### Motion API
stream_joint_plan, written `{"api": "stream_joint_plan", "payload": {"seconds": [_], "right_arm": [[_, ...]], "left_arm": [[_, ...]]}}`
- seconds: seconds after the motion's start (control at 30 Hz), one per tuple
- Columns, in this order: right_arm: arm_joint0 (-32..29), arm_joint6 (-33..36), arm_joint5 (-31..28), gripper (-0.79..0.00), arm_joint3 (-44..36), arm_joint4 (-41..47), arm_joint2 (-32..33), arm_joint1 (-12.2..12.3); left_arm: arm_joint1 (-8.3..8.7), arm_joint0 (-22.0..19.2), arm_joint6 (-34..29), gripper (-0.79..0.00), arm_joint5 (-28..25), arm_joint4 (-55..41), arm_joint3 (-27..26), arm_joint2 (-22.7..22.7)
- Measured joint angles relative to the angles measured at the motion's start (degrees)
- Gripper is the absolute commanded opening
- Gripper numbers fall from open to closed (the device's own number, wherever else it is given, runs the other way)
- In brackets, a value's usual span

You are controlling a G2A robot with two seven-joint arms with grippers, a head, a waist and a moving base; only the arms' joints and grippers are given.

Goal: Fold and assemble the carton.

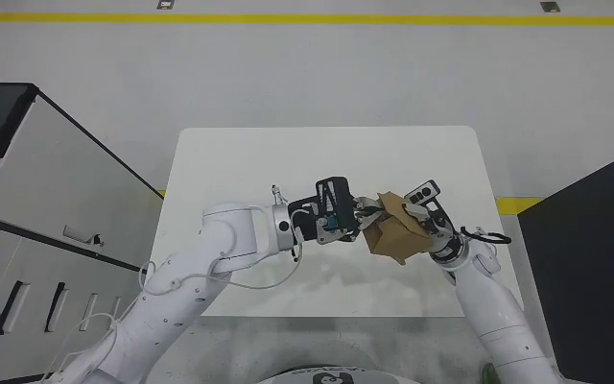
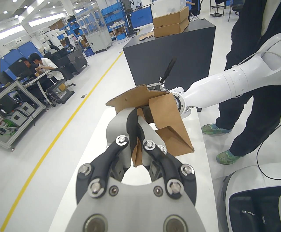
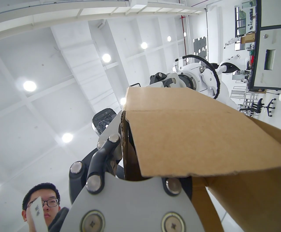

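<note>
A brown cardboard carton (image 1: 393, 232), partly folded, hangs above the white table (image 1: 240, 163) near its right middle, held between both arms. My left gripper (image 1: 363, 217) comes at it from the left and is shut on one of its flaps; in the left wrist view the flap edge (image 2: 137, 151) is pinched between the dark fingers (image 2: 132, 123). My right gripper (image 1: 418, 217) holds the carton from the right, shut on a wall of it; in the right wrist view the carton (image 3: 197, 134) covers most of that gripper's fingers.
A dark cabinet (image 2: 169, 50) with stacked cardboard boxes (image 2: 171, 20) stands off the table's right side, and a person (image 2: 250, 87) stands beside it. A dark-framed panel (image 1: 58, 182) stands to the table's left. A yellow floor line (image 1: 307, 17) runs behind.
</note>
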Motion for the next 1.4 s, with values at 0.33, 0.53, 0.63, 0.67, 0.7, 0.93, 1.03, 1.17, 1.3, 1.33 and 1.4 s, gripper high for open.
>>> {"api": "stream_joint_plan", "payload": {"seconds": [0.33, 0.53, 0.63, 0.67, 0.7, 0.93, 1.03, 1.17, 1.3, 1.33, 1.4], "right_arm": [[0.07, -1.26, -0.92, -0.785, 0.36, -0.34, 0.51, -0.03], [0.10, -2.87, -2.05, -0.785, 0.56, -0.58, 0.74, -0.12], [0.09, -3.42, -2.24, -0.785, 0.39, -0.47, 0.52, -0.22], [0.08, -3.49, -2.24, -0.785, 0.31, -0.39, 0.38, -0.26], [0.06, -3.52, -2.18, -0.785, 0.19, -0.31, 0.17, -0.31], [-0.07, -3.24, -1.80, -0.785, -0.34, 0.15, -0.55, -0.50], [-0.16, -3.08, -1.70, -0.785, -0.46, 0.13, -0.64, -0.54], [-0.21, -3.04, -1.69, -0.785, -0.47, -0.05, -0.58, -0.55], [-0.18, -2.86, -1.68, -0.785, -0.36, -0.15, -0.36, -0.53], [-0.15, -2.80, -1.62, -0.785, -0.29, -0.21, -0.26, -0.52], [-0.13, -2.78, -1.55, -0.785, -0.22, -0.24, -0.13, -0.51]], "left_arm": [[0.18, 0.81, 0.49, -0.785, -0.29, 0.08, -1.03, -0.71], [0.13, 0.84, 0.86, -0.785, -0.82, -0.31, -1.34, -0.25], [-0.05, 0.50, 1.03, -0.785, -1.43, -0.64, -0.87, 0.90], [-0.12, 0.33, 1.05, -0.785, -1.58, -0.74, -0.65, 1.32], [-0.24, 0.05, 1.05, -0.785, -1.76, -0.85, -0.37, 1.91], [-0.83, -1.54, 1.21, -0.785, -1.85, -1.28, 1.09, 4.33], [-0.96, -1.94, 1.29, -0.785, -1.74, -1.43, 1.35, 4.61], [-0.94, -2.09, 1.03, -0.785, -1.46, -1.47, 1.22, 4.11], [-0.76, -1.66, 0.71, -0.785, -1.25, -1.37, 0.80, 3.14], [-0.70, -1.47, 0.60, -0.785, -1.23, -1.33, 0.65, 2.86], [-0.62, -1.20, 0.47, -0.785, -1.26, -1.31, 0.48, 2.57]]}}
